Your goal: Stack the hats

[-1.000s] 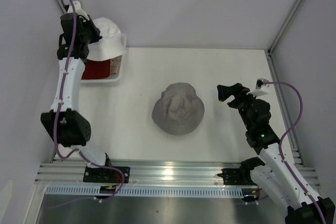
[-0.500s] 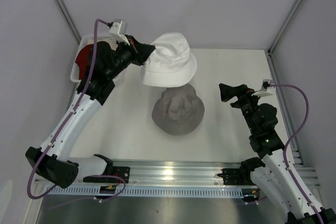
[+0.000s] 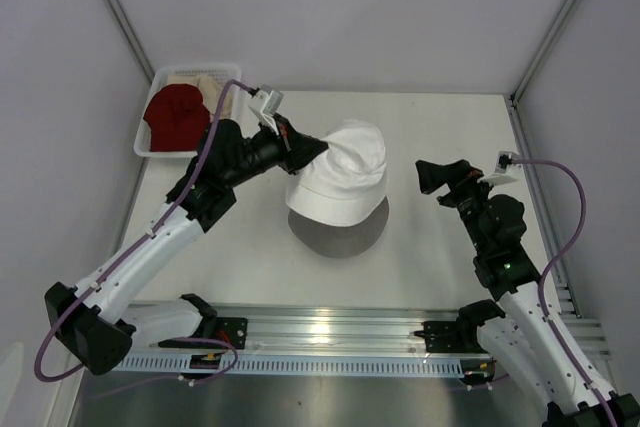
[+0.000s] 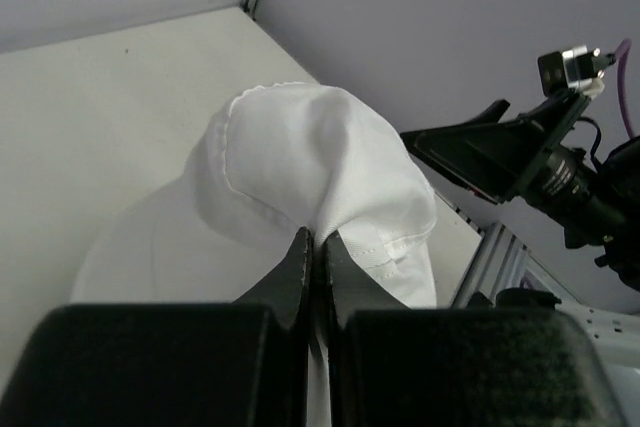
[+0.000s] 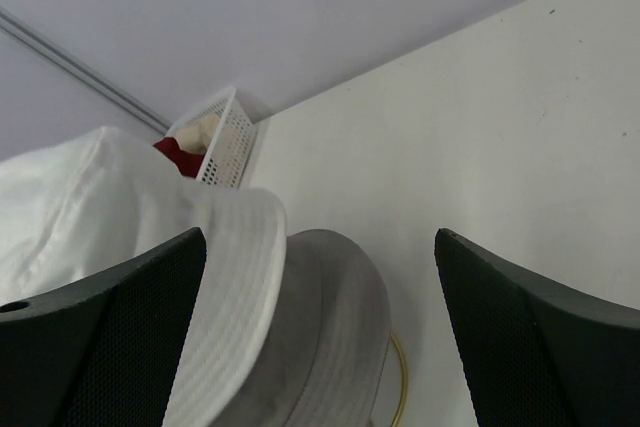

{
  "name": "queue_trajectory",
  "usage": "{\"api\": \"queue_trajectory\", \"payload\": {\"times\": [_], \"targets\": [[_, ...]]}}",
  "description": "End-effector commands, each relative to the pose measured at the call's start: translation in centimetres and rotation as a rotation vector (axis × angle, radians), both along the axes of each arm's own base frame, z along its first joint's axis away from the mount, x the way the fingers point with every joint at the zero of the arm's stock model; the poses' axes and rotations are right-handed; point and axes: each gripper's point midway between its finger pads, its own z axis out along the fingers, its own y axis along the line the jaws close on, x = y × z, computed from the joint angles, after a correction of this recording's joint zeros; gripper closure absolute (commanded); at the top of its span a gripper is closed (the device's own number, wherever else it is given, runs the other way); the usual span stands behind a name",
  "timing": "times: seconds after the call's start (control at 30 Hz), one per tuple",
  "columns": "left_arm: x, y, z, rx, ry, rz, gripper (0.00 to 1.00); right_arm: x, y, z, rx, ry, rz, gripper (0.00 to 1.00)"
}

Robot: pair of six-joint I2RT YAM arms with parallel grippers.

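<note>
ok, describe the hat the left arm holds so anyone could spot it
At the middle of the table, the left gripper pinches a crown. That is the white hat, hanging over the grey hat. It is the only white one; the dark red hat lies in the corner basket.

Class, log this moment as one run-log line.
left gripper: shut on white fabric bucket hat, over grey fabric bucket hat | right gripper: open, empty | dark red fabric hat: in white mesh plastic basket
</note>
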Motion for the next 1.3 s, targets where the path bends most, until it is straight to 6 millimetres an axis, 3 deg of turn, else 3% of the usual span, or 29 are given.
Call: {"api": "queue_trajectory", "payload": {"times": [0.0,0.1,0.27,0.43,0.57,0.63,0.8,0.9,0.93,1.0,1.03,1.2,1.27], "targets": [[-2.1,-0.2,1.3,-0.035,-0.055,-0.062,0.99,0.3,0.3,0.3,0.020,-0.003,0.013,0.01],[-2.4,0.0,1.0,-0.029,-0.073,-0.054,0.99,0.5,0.7,0.0,0.027,0.004,0.030,0.01],[-0.4,1.2,-3.2,0.061,-0.019,0.067,0.99,0.9,1.2,-0.7,0.030,0.024,0.048,0.01],[-0.8,0.6,-7.3,0.118,0.039,0.019,0.99,1.3,2.4,-1.7,0.049,0.063,0.097,0.01],[-1.3,0.5,-8.5,0.125,0.030,0.012,0.96,1.4,3.8,-1.9,0.074,0.078,0.168,0.01],[-1.7,0.3,-8.8,0.130,0.019,0.009,0.85,1.6,4.3,-2.4,0.091,0.099,0.187,0.01],[-1.4,1.7,-9.4,0.159,0.023,0.087,0.73,1.8,5.6,-5.2,0.102,0.190,0.243,0.01],[-0.8,3.1,-9.7,0.154,0.043,0.183,0.55,1.8,6.0,-6.7,0.101,0.230,0.255,0.01],[-0.1,4.6,-9.4,0.117,0.073,0.290,0.38,1.8,6.2,-7.2,0.103,0.237,0.264,0.01],[0.5,6.8,-9.7,0.089,0.137,0.429,0.18,1.8,6.6,-7.5,0.112,0.237,0.279,0.02],[0.4,7.8,-9.6,0.067,0.159,0.477,0.04,1.8,6.9,-7.5,0.116,0.236,0.296,0.02],[0.5,11.5,-11.1,-0.106,0.309,0.654,0.03,2.7,8.4,-6.8,0.134,0.209,0.343,0.09],[0.1,11.8,-11.3,-0.217,0.372,0.643,0.06,3.2,8.6,-6.1,0.142,0.191,0.334,0.11]]}}
